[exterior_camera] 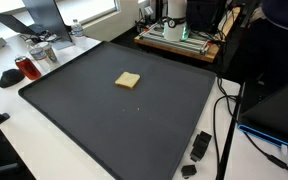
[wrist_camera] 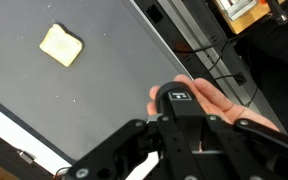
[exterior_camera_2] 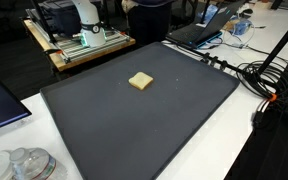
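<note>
In the wrist view my gripper reaches up from the bottom edge, its jaws drawn in on a small black block with a white label. An open human palm lies directly behind the block. How much of the block sits between the fingers is hidden. A slice of toast lies flat on the big dark mat, far from the gripper. Both exterior views show the toast alone on the mat, with neither gripper nor hand in frame.
Black adapters and cables lie beside the mat. A laptop and a wooden board with equipment stand at the back. Containers and a red object sit at one corner, and clear containers at another.
</note>
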